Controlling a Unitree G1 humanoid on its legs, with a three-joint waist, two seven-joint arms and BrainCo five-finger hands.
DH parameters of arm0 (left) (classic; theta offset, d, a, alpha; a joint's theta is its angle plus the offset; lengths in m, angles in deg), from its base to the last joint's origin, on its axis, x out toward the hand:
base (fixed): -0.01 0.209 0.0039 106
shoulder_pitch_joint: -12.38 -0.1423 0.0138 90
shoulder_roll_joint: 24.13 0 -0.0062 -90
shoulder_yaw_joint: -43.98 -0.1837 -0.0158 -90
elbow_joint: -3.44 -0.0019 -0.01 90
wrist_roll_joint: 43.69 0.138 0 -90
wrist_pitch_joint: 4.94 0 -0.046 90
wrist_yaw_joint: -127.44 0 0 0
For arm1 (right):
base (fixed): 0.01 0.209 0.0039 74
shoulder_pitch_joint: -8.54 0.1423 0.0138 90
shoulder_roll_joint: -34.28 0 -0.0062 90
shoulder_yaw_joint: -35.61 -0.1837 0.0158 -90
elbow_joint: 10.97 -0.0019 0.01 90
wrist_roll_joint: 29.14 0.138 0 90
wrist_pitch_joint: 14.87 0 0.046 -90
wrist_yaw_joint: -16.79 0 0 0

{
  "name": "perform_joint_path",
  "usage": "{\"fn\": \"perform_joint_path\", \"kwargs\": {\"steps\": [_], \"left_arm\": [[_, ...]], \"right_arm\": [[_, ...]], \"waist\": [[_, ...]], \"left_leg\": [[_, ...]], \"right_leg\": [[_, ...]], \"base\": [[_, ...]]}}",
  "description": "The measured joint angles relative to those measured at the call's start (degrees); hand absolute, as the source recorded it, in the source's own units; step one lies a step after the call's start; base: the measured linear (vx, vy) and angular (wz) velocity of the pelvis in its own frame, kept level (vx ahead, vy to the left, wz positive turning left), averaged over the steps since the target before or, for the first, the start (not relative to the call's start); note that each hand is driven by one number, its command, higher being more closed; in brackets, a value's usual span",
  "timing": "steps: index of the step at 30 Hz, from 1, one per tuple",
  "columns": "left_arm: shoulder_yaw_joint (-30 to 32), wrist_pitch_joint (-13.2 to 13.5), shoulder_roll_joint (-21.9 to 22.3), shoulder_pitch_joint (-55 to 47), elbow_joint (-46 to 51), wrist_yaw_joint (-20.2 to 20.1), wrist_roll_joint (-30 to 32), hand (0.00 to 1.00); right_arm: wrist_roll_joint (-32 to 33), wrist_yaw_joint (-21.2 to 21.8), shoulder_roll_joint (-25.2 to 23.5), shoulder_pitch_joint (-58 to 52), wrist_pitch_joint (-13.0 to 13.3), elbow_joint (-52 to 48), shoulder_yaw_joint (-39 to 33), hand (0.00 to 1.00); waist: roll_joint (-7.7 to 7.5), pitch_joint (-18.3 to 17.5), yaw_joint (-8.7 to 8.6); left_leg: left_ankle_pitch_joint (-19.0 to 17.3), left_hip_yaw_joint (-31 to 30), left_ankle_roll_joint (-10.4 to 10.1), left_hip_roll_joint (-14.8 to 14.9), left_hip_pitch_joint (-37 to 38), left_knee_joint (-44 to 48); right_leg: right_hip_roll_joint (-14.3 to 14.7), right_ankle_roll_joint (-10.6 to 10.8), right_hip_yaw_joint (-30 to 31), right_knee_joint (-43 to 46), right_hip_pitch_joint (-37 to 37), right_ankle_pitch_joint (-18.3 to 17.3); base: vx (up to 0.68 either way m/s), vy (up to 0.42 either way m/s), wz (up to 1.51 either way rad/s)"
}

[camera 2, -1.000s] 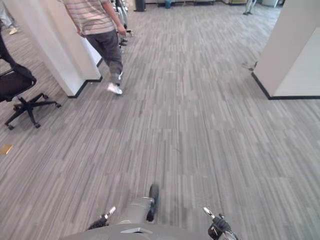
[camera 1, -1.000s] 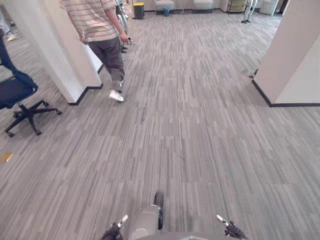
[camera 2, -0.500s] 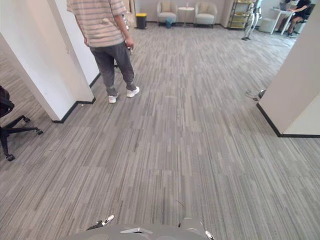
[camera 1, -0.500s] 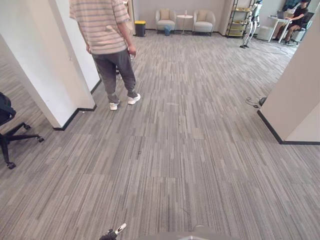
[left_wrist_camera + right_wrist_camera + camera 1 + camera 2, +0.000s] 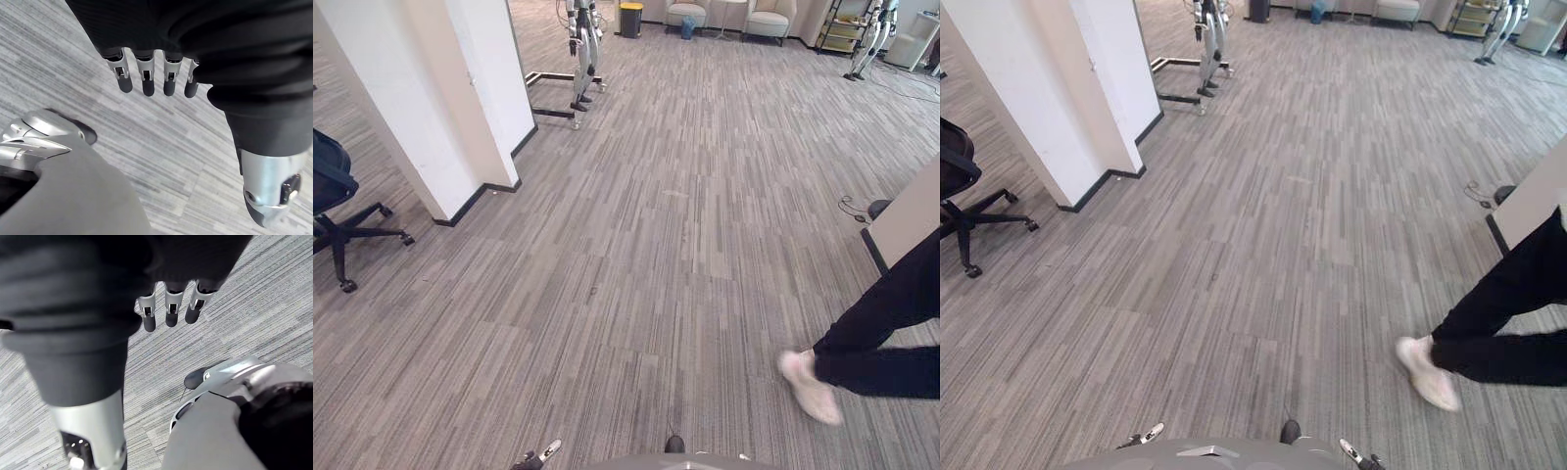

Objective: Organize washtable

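The left hand (image 5: 148, 83) is seen hanging over the grey striped carpet floor (image 5: 656, 245), fingers straight and relaxed, thumb spread apart; nothing is held or touched. The right hand (image 5: 171, 316) is carried the same way, slack and empty, above the same floor. Where the washtable stands cannot be told. Since half a second ago the whole view has been shifted by the camera. The striped-shirted person beside the white square pillar (image 5: 421, 108) is gone, and a person's black-trousered leg (image 5: 891, 333) with a pale shoe (image 5: 810, 385) is seen at the right.
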Motion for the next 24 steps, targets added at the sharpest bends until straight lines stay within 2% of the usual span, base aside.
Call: {"fn": "perform_joint_path", "kwargs": {"steps": [3,8,12,17,19,20,22,23,24], "left_arm": [[0.0,0.0,0.0,-0.1,0.0,0.0,0.0,0.0],[-0.5,-0.1,-0.2,-0.2,0.0,-0.1,0.0,0.0],[-2.7,-0.9,-0.5,0.1,0.0,-0.2,0.0,0.0],[-3.3,-1.5,0.0,0.3,0.0,-0.3,0.0,0.0],[-3.3,-1.5,-0.1,0.4,0.1,-0.3,0.0,0.0],[-3.2,-1.6,-0.2,0.3,0.3,-0.3,-0.1,0.0],[0.2,-1.6,0.7,-0.1,2.1,-0.3,-0.2,0.0],[2.6,-1.5,1.6,-0.4,3.6,-0.2,-0.6,0.0],[2.9,-1.5,1.9,-0.6,4.2,-0.2,-0.6,0.0]], "right_arm": [[-0.3,0.0,0.0,0.0,-0.3,0.0,-0.1,0.0],[-4.8,0.3,0.2,0.2,-0.5,0.0,-0.6,0.0],[-7.0,0.7,1.0,0.6,-1.6,0.0,-0.5,0.0],[-8.7,1.0,2.0,1.4,-1.6,0.0,-0.6,0.0],[-8.6,1.0,1.8,1.5,-1.7,0.0,-1.1,0.0],[-8.6,1.0,1.6,1.5,-1.6,0.0,-1.4,0.0],[-8.5,1.0,1.3,1.6,-1.7,-0.1,-3.1,0.0],[-8.5,0.9,1.7,1.6,-1.7,-0.2,-3.9,0.0],[-8.5,0.9,1.8,1.5,-1.8,-0.2,-4.6,0.0]], "waist": [[0.02,0.0,0.06],[0.25,-0.5,0.1],[0.88,-0.9,0.07],[2.05,-0.7,0.02],[1.97,-0.6,-0.14],[1.8,-0.6,-0.25],[1.73,0.8,0.19],[2.71,1.9,0.61],[2.92,2.2,1.26]], "left_leg": [[0.0,0.1,0.0,0.0,-0.3,-0.2],[0.3,0.1,0.3,-0.1,-2.2,-1.1],[1.1,-0.1,0.0,0.0,-4.0,-1.6],[1.6,2.6,-0.7,0.2,-4.3,-0.3],[1.5,4.7,-0.8,0.1,-5.9,3.5],[1.1,6.2,-1.5,0.0,-7.3,8.4],[1.1,9.8,-2.8,0.3,-13.1,25.2],[5.4,11.7,-2.3,1.7,-18.8,38.7],[9.0,12.1,-2.0,2.3,-21.2,43.6]], "right_leg": [[0.0,0.4,-0.1,-1.5,0.3,0.4],[0.1,0.5,-0.5,-4.7,-0.5,1.9],[0.1,0.1,-1.3,-4.5,-2.4,2.1],[1.0,-0.3,0.5,-4.2,-2.8,1.5],[0.9,-0.7,1.9,-0.9,-4.4,-0.7],[0.9,-1.4,2.6,1.6,-5.2,-2.9],[1.2,-2.1,4.3,6.1,-5.2,-6.1],[2.3,-2.5,5.6,8.5,-4.9,-8.2],[2.5,-2.6,6.9,9.2,-4.6,-8.9]], "base": [[0.0,0.0,0.0],[0.02,-0.003,0.03],[0.08,-0.016,0.09],[0.08,-0.036,-0.16],[0.08,-0.052,-0.35],[0.06,-0.051,-0.36],[-0.07,-0.018,-0.46],[-0.2,0.005,-0.61],[-0.34,-0.024,-0.97]]}}
